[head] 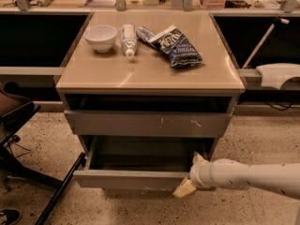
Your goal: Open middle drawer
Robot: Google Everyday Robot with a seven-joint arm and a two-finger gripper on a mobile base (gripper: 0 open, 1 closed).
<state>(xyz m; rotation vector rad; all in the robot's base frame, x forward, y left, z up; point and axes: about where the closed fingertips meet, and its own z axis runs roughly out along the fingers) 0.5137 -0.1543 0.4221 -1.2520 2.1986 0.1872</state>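
Note:
The middle drawer (133,179) is the lower grey one, pulled out so its shallow grey inside shows. It has a small pale chip on the lower edge of its front. My gripper (191,174) comes in from the right on a white arm and sits at the drawer's right front corner. It is open, with one pale fingertip (198,158) above the front panel and the other below it, and the panel's right end lies between them. Above it, the wider grey front with white scratch marks (150,123) is pulled out a little.
On the tan cabinet top (150,71) stand a white bowl (101,36), a lying white bottle (128,39) and a blue chip bag (176,45). A dark chair with its base (28,135) is at the left. A white fixture (279,74) juts out at the right over the speckled floor.

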